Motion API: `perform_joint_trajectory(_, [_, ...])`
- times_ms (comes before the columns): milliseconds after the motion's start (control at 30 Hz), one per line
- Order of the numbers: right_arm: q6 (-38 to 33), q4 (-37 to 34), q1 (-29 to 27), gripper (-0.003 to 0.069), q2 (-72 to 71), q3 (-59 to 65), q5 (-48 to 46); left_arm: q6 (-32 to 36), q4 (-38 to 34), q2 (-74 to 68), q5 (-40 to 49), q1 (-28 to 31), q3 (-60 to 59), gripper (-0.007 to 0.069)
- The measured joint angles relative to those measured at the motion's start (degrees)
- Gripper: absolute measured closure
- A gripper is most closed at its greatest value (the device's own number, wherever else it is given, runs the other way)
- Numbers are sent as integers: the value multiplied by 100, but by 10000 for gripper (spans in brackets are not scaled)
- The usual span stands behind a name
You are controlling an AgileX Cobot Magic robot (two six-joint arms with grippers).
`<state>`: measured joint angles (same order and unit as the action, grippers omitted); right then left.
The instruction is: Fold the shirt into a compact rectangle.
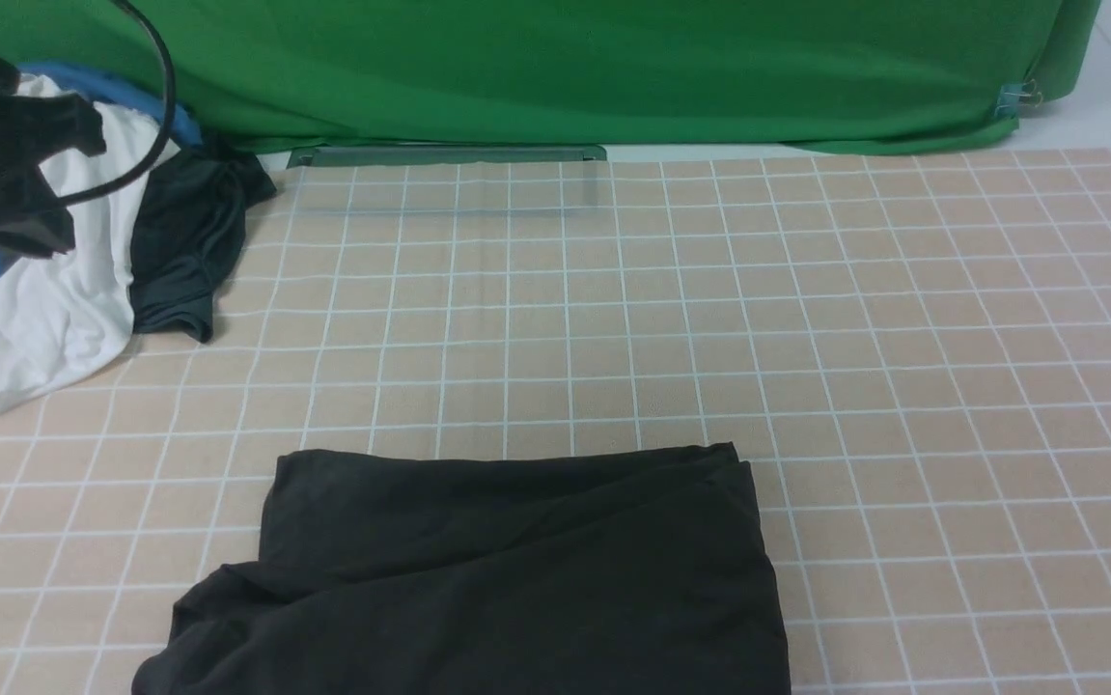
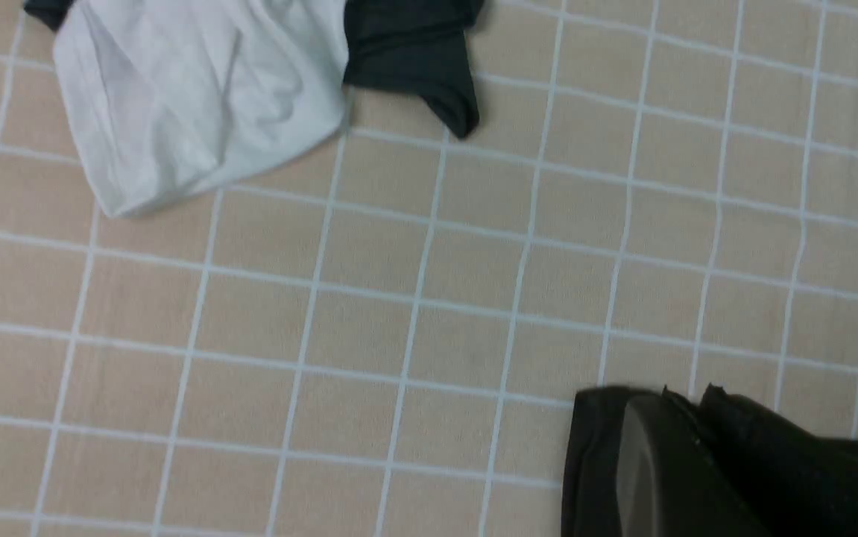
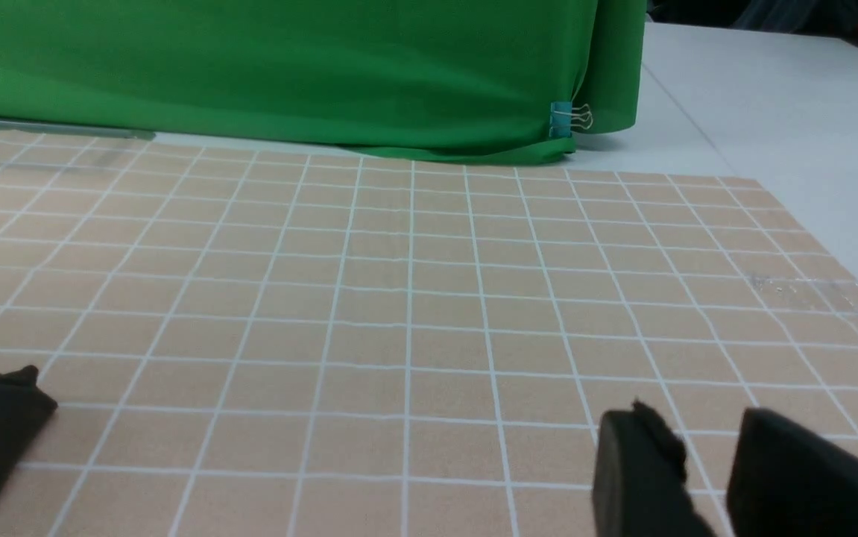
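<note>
The shirt (image 1: 516, 569) lies folded at six o'clock, long axis three-to-nine. The left tool (image 2: 686, 418) hangs high, fingers together; the right tool (image 3: 704, 447), fingers apart, empty.

- A staged robot test bench, more lab or studio than home
- A green backdrop cloth (image 1: 555, 68) hangs behind the table, pinned at its corner with a binder clip (image 3: 569, 118)
- A beige tablecloth with a white grid (image 1: 902, 386) covers the worktop
- Spare garments (image 1: 82, 270) lie heaped at one corner
</note>
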<state>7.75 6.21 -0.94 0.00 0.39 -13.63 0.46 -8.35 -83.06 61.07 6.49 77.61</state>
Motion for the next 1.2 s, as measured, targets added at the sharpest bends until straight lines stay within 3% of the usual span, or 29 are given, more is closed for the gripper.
perform_joint_trajectory(267, [5,0,0,427,0,0,0,-46,-92,0,817,0,-18,590])
perform_joint_trajectory(567, [6,0,0,424,0,0,0,-198,-433,19,799,0,-1150,590])
perform_joint_trajectory(767, [-2,0,0,421,0,0,0,-323,-617,19,231,-54,-2257,590])
perform_joint_trajectory(933, [1,0,0,421,0,0,0,-710,-499,19,-229,-477,-2781,590])
perform_joint_trajectory(1033, [1,0,0,421,0,0,0,-1286,-265,19,-497,-1009,-2872,585])
perform_joint_trajectory(1200, [1,0,0,421,0,0,0,-2021,98,19,-856,-1508,-2806,511])
